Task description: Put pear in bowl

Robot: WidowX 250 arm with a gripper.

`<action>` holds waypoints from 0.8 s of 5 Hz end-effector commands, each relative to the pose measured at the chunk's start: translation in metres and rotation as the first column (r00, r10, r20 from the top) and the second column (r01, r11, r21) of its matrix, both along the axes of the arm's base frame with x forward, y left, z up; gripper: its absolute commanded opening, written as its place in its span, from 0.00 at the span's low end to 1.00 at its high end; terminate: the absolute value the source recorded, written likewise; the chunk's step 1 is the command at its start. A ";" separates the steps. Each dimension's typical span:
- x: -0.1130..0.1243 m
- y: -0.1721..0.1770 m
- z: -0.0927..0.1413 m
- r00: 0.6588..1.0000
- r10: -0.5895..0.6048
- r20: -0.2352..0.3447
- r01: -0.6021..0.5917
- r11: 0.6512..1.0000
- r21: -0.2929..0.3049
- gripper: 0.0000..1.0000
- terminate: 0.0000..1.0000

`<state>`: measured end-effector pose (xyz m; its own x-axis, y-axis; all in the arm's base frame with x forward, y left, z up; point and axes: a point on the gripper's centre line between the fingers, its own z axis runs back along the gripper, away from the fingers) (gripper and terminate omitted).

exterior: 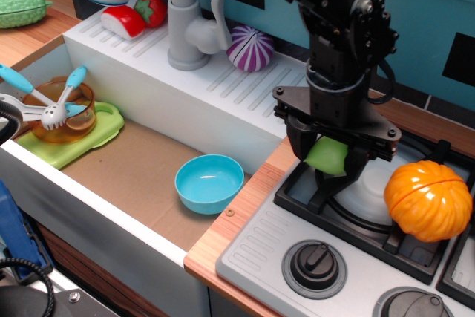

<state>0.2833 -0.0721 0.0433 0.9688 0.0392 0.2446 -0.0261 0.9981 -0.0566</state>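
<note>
The light-green pear [327,158] sits on the front left of the stove grate [297,192], mostly visible between the fingers. My black gripper [331,155] has come down from above and is shut on the pear, one finger on each side. The light-blue bowl [209,182] stands empty on the brown sink floor, to the left of and below the pear, close to the wooden counter edge.
An orange pumpkin [429,200] lies on the burner right of the gripper. A grey faucet [189,27] and a purple onion [250,47] stand on the white drainboard behind. An amber cup with utensils [58,109] rests on a green board [82,141] at the sink's left. Stove knobs [313,263] are in front.
</note>
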 end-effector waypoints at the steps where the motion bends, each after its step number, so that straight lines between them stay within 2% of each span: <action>1: 0.005 -0.001 0.009 1.000 0.016 0.009 -0.016 1.000 0.014 0.00 0.00; 2: -0.003 0.023 0.030 0.999 0.003 -0.050 0.001 0.997 0.083 0.00 0.00; 3: -0.010 0.051 0.036 0.997 -0.018 -0.070 0.026 0.993 0.113 0.00 0.00; 4: -0.016 0.074 0.025 0.998 -0.027 -0.056 0.034 0.991 0.127 0.00 0.00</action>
<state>0.2594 0.0133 0.0477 0.9854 -0.0262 0.1681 0.0101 0.9953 0.0962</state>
